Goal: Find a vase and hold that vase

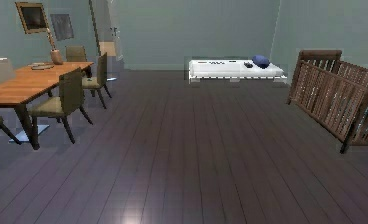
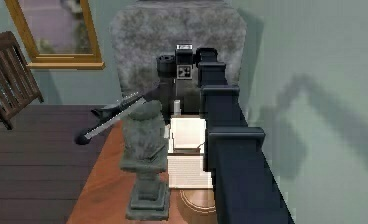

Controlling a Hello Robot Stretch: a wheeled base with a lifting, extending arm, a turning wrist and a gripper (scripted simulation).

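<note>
Forward view
table (image 1: pixel 22 88): wooden, at the left edge.
picture (image 1: pixel 34 17): on the wall behind table.
vase (image 1: pixel 56 56): small, tan, twigs rising; on table's far end.
chairs (image 1: pixel 64 100): drawn up along table's right side.
bed (image 1: pixel 232 70): low, white, well right of table, by the far wall.
slatted frame (image 1: pixel 332 90): brown, farthest right of table.

Arm side view
gripper (image 2: pixel 92 130): just left of statue's head; cannot tell how the fingers stand, nor whether holding anything.
statue (image 2: pixel 147 150): grey, upright on a wood top (image 2: pixel 107 185).
white box (image 2: pixel 187 135): just right of statue.
arm (image 2: pixel 232 150): dark bar, right of statue beyond white box.
</note>
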